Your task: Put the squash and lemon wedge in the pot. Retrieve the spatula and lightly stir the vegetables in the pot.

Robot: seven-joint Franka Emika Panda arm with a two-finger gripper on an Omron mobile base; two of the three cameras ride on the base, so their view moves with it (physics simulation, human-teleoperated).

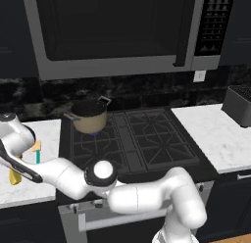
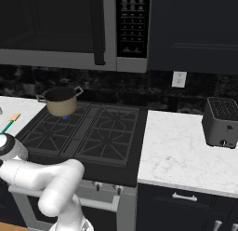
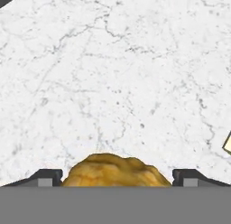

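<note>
On far-left white marble counter [image 3: 113, 60]: lumpy golden-brown squash [image 3: 116, 171] between wide-open two-finger gripper [image 3: 116, 178], nothing held yet. Could slip or roll away if squeezed off-centre.

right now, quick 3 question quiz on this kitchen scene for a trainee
1. True or false: the squash lies between the open gripper fingertips.
2. The pot stands on: A) the marble counter B) the stove's back left burner C) the toaster.
3. Fill in: the spatula lies on the counter to the ____ of the stove.

Key: 1 true; 2 B; 3 left
</note>
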